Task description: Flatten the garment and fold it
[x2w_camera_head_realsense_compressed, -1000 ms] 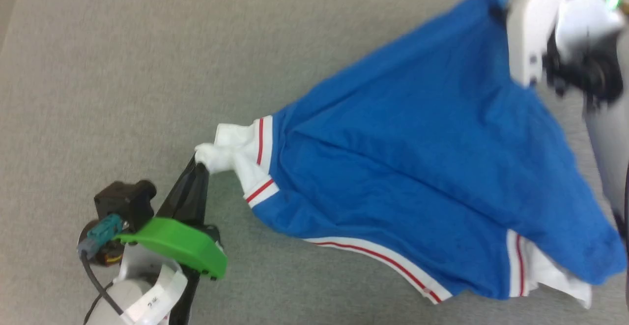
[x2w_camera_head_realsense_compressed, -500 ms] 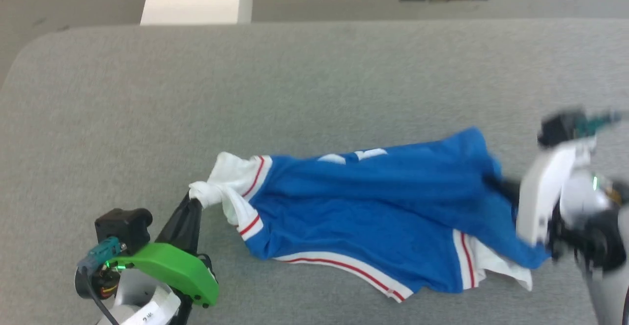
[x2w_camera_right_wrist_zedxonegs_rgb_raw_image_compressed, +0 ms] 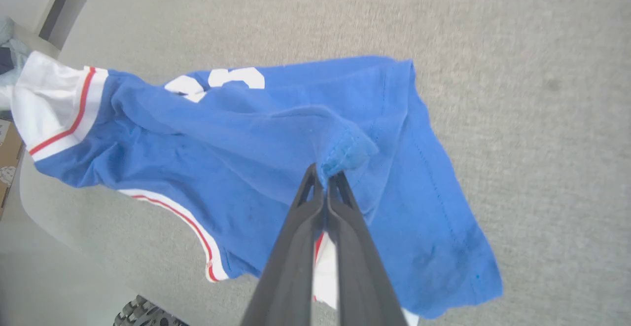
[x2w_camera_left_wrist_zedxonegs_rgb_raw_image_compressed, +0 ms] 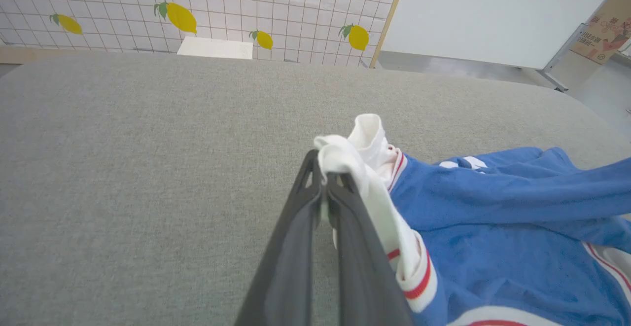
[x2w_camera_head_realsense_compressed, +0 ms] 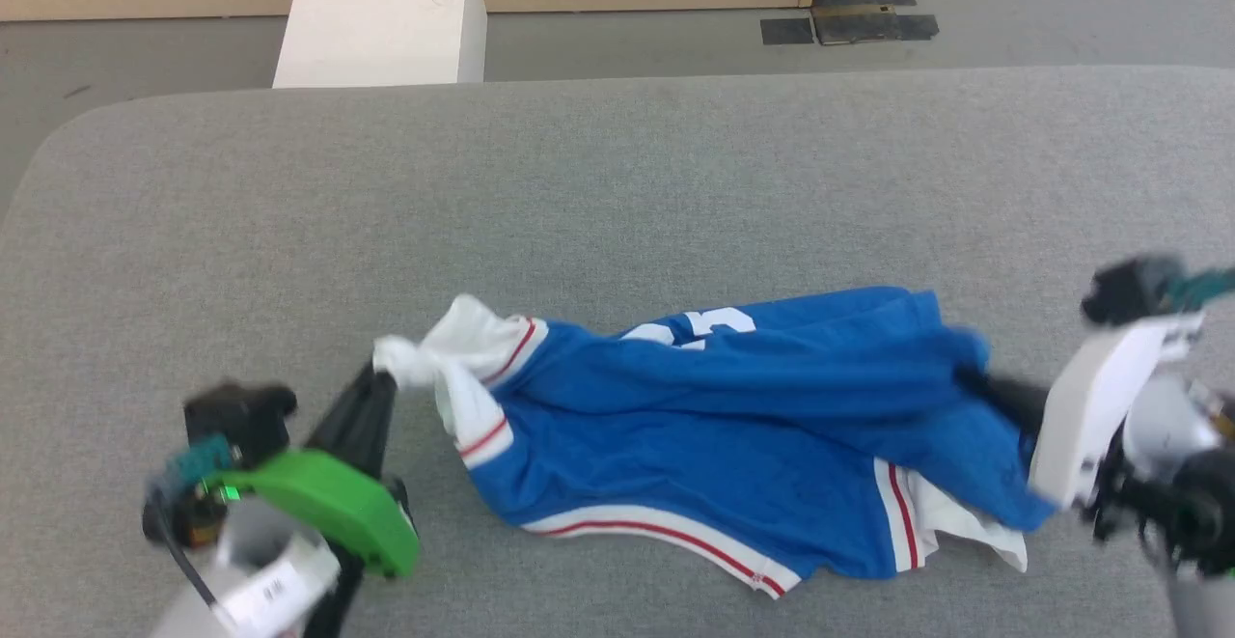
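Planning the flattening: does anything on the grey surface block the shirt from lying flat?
Nothing visible does. The left gripper and right gripper are shut on the garment; the grey surface around it carries nothing else.

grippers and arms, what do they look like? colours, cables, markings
Each gripper has two long, dark, tapering fingers: left gripper, right gripper. The left wrist carries a bright green curved cover, a black camera block with a teal connector, a black cable and a white printed label. The right wrist has a white shell.
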Controlling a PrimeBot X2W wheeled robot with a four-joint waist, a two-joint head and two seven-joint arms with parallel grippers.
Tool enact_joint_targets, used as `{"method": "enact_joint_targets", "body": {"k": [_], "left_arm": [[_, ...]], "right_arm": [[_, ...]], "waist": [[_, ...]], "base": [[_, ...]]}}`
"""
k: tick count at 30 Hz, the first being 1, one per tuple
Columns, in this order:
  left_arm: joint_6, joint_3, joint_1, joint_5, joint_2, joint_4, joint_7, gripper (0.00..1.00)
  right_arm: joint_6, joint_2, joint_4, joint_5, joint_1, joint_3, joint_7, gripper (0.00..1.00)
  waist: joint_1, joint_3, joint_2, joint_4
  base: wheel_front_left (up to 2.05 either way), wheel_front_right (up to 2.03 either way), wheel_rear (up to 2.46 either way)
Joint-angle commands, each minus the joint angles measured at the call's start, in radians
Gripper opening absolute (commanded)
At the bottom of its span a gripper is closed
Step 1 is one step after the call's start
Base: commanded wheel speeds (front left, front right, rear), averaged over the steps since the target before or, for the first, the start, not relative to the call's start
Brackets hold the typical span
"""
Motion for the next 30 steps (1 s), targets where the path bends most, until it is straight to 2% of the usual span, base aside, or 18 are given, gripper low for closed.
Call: {"method": "enact_joint_targets", "body": {"k": [1,9,18,24,30], "left_arm": [[-0.016,0.010,-0.048,-0.011,0.019,0.004,0.006,0.00],[-0.100,0.046,-0.322,-0.019,0.076,0.059,0.050,0.00],[-0.126,0.072,-0.562,-0.004,0.112,0.088,0.093,0.00],[-0.158,0.054,-0.706,0.010,0.138,0.164,0.157,0.00],[-0.178,0.034,-0.950,0.051,0.141,0.286,0.206,0.00]], "right_arm": [[-0.001,-0.008,-0.008,0.009,-0.049,-0.008,0.005,0.00],[-0.001,-0.083,0.029,0.016,-0.299,-0.052,0.051,0.00],[-0.001,-0.111,0.064,0.019,-0.468,-0.105,0.074,0.00],[-0.001,-0.098,0.101,0.001,-0.575,-0.118,0.093,0.00],[-0.001,-0.077,0.168,-0.070,-0.787,-0.109,0.100,0.00]], "waist": [[0.0001,-0.009,0.0000,0.003],[0.0001,-0.035,0.0000,0.015],[0.0001,-0.023,0.0000,0.007],[0.0001,0.039,0.0000,0.002],[0.0001,0.169,0.0000,-0.002]], "base": [[0.00,0.00,0.00],[0.00,0.00,0.00],[0.00,0.00,0.00],[0.00,0.00,0.00],[0.00,0.00,0.00]]}}
